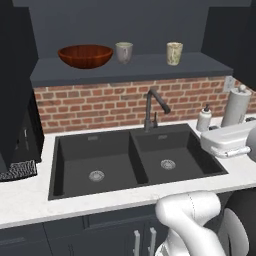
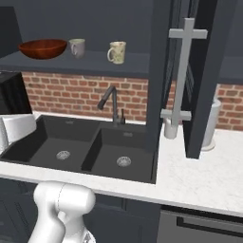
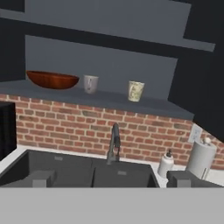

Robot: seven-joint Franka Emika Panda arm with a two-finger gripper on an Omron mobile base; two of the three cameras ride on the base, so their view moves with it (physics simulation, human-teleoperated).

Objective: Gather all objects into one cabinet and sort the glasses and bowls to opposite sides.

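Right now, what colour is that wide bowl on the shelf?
Glossy reddish-brown bowl, clearest in the left base view.

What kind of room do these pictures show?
Most likely a kitchen: a dark double-basin sink with a black faucet in a white counter, below a dark cabinet shelf holding a reddish-brown wooden bowl.

A red brick wall point(image 1: 115, 102) runs across the middle of the left base view, under a dark grey upper wall point(image 1: 125, 22). Below it a white stone counter point(image 1: 30, 200) holds a black double sink point(image 1: 132, 157) with a dark tap point(image 1: 152, 107) at its back edge. Dark lower cabinets point(image 1: 75, 237) with silver handles point(image 1: 143, 242) fill the bottom of the frame. A towel roll point(image 1: 236, 106) and a soap bottle point(image 1: 204, 119) stand at the right.
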